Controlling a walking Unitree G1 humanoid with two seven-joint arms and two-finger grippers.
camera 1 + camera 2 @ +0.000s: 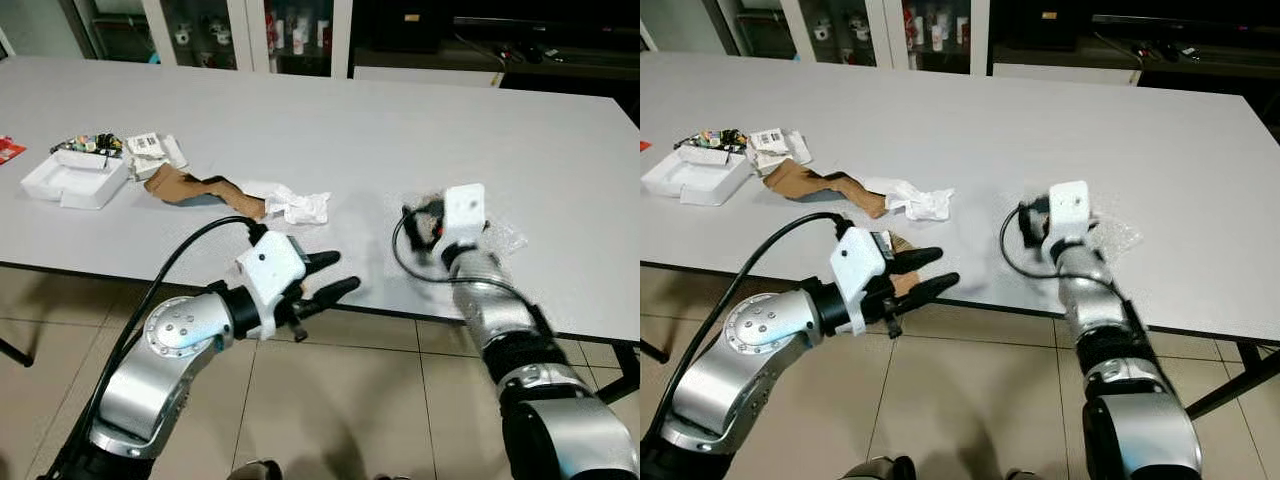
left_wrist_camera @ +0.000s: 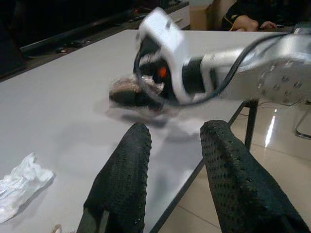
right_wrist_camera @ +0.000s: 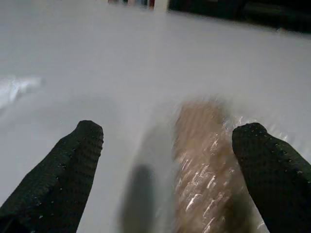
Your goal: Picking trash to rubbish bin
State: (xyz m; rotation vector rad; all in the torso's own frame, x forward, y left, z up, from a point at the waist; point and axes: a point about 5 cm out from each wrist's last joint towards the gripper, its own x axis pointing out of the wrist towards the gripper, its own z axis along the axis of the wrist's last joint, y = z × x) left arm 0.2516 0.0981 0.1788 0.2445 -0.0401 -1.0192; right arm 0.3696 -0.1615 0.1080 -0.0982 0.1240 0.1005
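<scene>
Right end effector (image 3: 165,160) spread over clear wrapper (image 3: 206,170).

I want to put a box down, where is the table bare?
The far half of the table is bare. So is the strip between the tissue and the plastic wrap. Crowded: the left end, around the white tray and brown paper.

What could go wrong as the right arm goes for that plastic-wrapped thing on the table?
The right end effector is open with the clear plastic wrapper nearer one finger, so closing might only pinch film and let it slip. The wrapper lies near the table edge and a nudge could push it off. The view is blurred, so aim may be off.
</scene>
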